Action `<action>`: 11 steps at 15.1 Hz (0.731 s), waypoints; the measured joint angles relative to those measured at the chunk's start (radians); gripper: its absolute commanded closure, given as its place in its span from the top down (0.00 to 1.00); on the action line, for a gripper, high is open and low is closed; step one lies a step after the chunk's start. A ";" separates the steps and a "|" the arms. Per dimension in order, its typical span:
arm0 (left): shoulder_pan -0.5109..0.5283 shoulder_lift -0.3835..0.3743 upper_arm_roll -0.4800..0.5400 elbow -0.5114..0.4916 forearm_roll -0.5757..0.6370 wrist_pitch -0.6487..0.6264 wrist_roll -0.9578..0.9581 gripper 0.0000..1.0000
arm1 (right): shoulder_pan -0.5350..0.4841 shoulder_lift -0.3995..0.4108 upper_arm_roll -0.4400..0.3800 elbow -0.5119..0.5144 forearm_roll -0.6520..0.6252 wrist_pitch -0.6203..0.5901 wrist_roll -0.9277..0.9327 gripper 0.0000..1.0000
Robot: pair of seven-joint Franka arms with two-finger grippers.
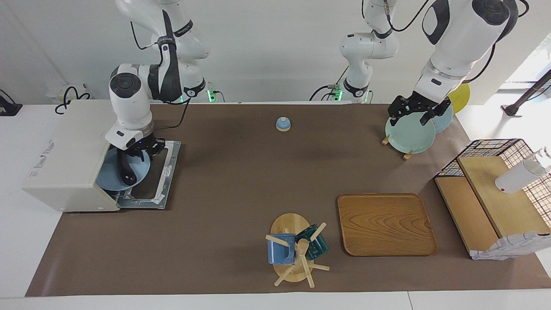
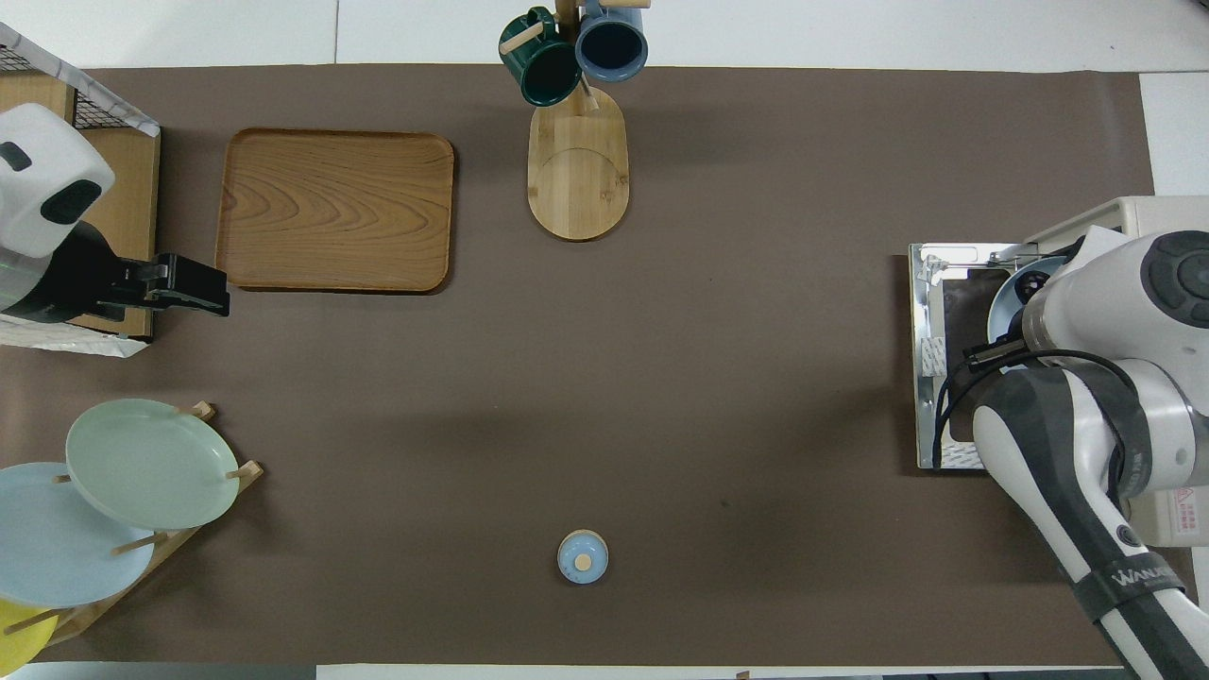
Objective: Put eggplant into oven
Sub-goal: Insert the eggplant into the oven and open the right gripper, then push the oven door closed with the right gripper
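The cream-white oven stands at the right arm's end of the table with its glass door dropped open flat. A blue plate lies in the oven's mouth, partly over the door. The dark eggplant lies on that plate. My right gripper is low over the plate, right at the eggplant's end nearer the robots. In the overhead view the right arm covers part of the eggplant; only its dark end, the plate's rim, the door and the oven's top show. My left gripper waits high above the table.
A plate rack holds a green plate, a blue one and a yellow one. A wooden tray, a mug tree with two mugs and a small blue bell sit mid-table. A wire shelf holds a white bottle.
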 measured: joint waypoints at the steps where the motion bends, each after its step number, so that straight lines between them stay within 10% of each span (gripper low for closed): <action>1: 0.000 0.000 0.000 0.000 0.000 0.000 0.000 1.00 | 0.023 0.000 0.001 0.030 0.022 -0.029 0.004 0.00; 11: 0.000 0.000 0.000 0.000 0.000 0.000 0.000 1.00 | 0.132 0.106 0.004 -0.025 0.040 0.146 0.218 0.00</action>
